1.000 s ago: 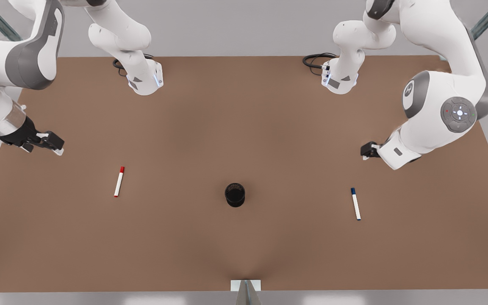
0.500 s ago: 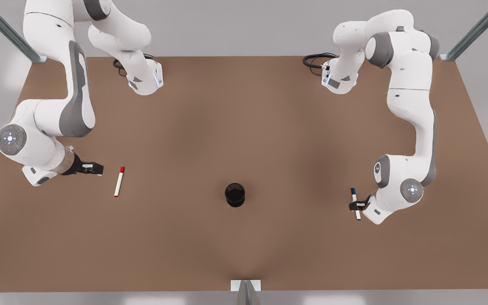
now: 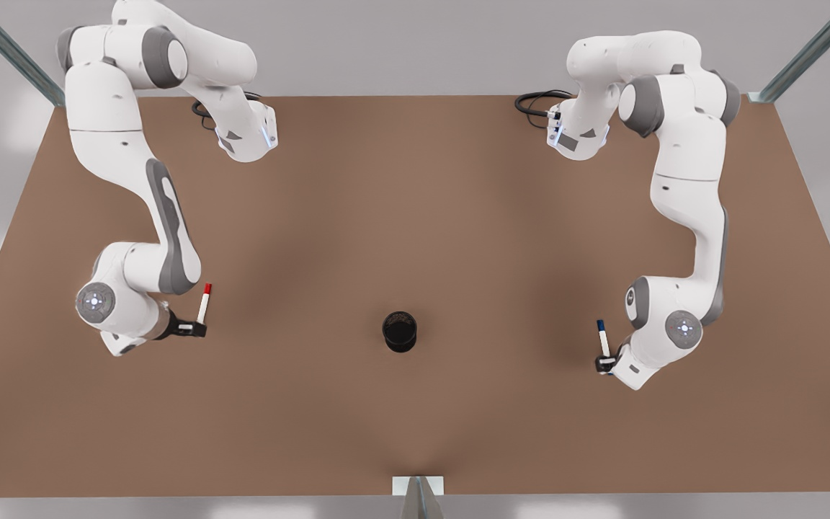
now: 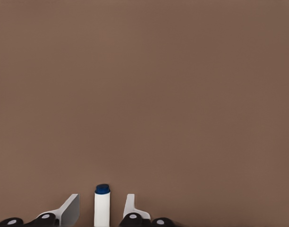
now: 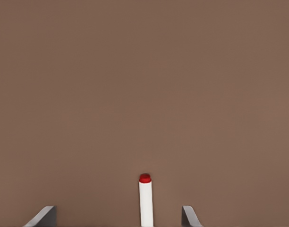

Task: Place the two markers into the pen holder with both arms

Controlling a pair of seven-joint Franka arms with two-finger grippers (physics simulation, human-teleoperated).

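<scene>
Holder (image 3: 400, 331): we see a black round cup, nothing poking out.
Markers: red (image 3: 203, 303) between the right gripper's (image 3: 195, 329) wide-spread fingers; blue (image 3: 602, 336) between the left gripper's (image 3: 604, 363) narrowly parted fingers.

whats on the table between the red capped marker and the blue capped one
In the front view, the small black round mesh pen holder stands between the red-capped marker and the blue-capped marker.

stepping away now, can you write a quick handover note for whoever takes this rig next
Left gripper: open, fingers either side of the blue-capped white marker, which lies on the brown table.
Right gripper: open wider, straddling the red-capped white marker, also on the table.
Small black round pen holder: upright between them, apart from both.
Done: both arms positioned over their markers.
Left: close, lift, drop both into the holder.
</scene>
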